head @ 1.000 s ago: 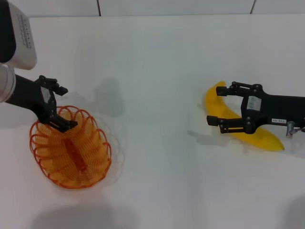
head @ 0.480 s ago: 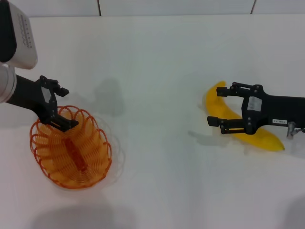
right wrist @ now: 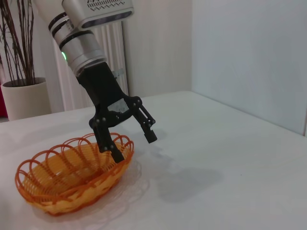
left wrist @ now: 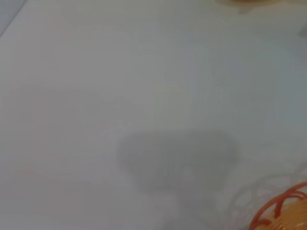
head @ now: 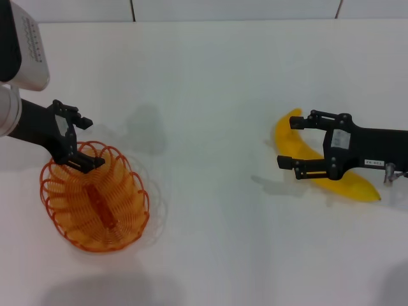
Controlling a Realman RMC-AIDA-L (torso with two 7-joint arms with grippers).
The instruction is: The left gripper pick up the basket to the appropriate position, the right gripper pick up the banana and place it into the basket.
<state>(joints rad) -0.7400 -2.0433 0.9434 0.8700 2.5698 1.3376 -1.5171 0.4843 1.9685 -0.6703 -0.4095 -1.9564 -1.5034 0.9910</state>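
Note:
The orange wire basket [head: 95, 199] sits on the white table at the left. My left gripper [head: 85, 141] is open at the basket's far rim, with one finger down inside the rim and the other outside it. The right wrist view shows this too: the left gripper [right wrist: 135, 147] stands over the basket [right wrist: 67, 173] with its jaws apart. The yellow banana [head: 354, 181] lies on the table at the right. My right gripper [head: 286, 141] is open and well above the banana's far half, one finger on each side. The left wrist view shows only a bit of the basket rim [left wrist: 280, 210].
The white table [head: 210, 95] stretches bare between the basket and the banana. A radiator [right wrist: 112, 57] and a potted plant [right wrist: 21, 91] stand beyond the table's far side in the right wrist view.

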